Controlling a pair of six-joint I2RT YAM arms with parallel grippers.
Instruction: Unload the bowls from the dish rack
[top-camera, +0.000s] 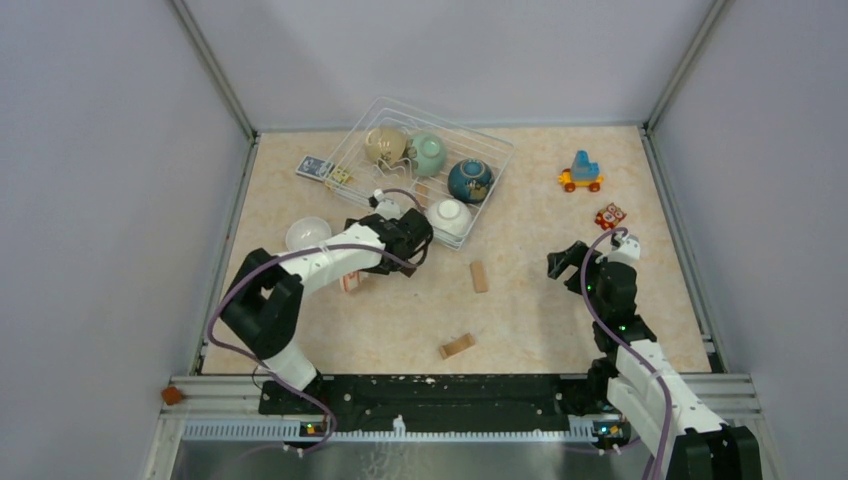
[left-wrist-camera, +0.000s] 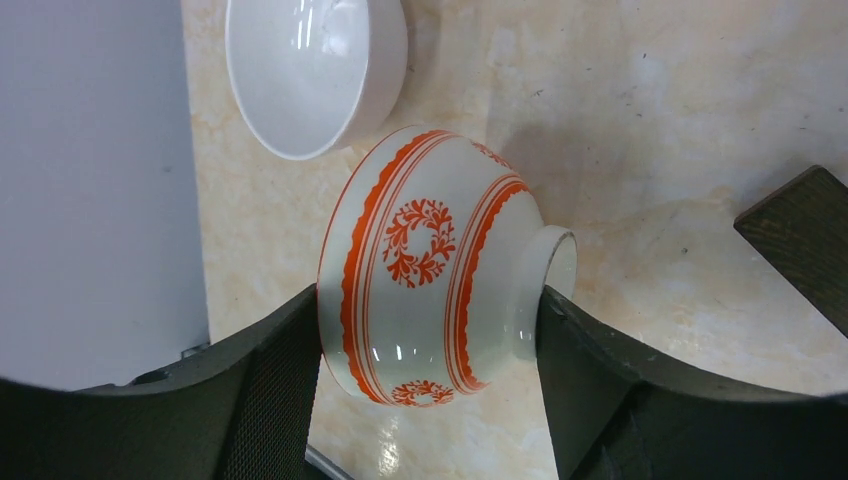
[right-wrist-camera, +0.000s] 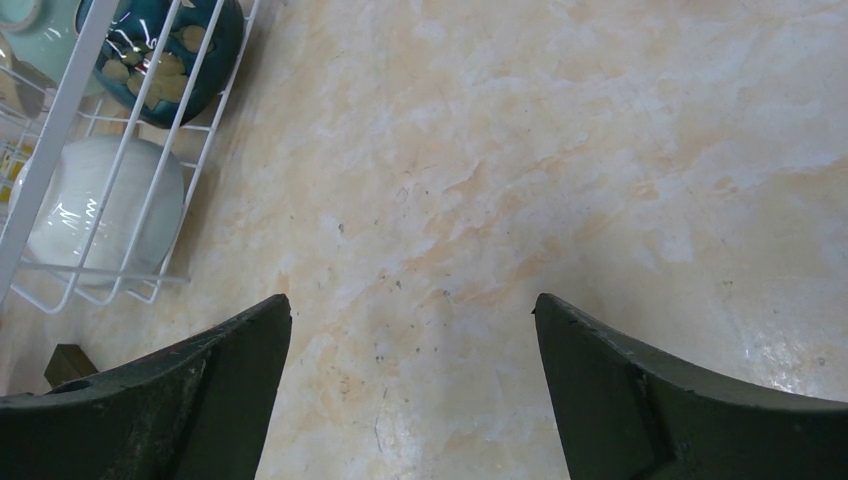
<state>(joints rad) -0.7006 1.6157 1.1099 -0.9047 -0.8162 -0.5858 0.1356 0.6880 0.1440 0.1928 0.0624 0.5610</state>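
**Left gripper (left-wrist-camera: 422, 305) pinched the orange-patterned bowl (left-wrist-camera: 420, 240) outside the dish rack (top-camera: 446, 122).**
The bowl lay tipped sideways beside a white bowl (top-camera: 307, 233) on the table (top-camera: 540, 320). Four other bowls (top-camera: 428, 155) sat in the rack. The right gripper (right-wrist-camera: 412, 310) had its fingers spread, empty.

I'm seeing bright, even light from overhead, shadows soft and faint. Glare streaks inside the white bowl (left-wrist-camera: 310, 70), small glints on the patterned bowl (left-wrist-camera: 430, 270), a sheen on the table (right-wrist-camera: 790, 360). Both wrist views are sharp; the top view's small but clear.
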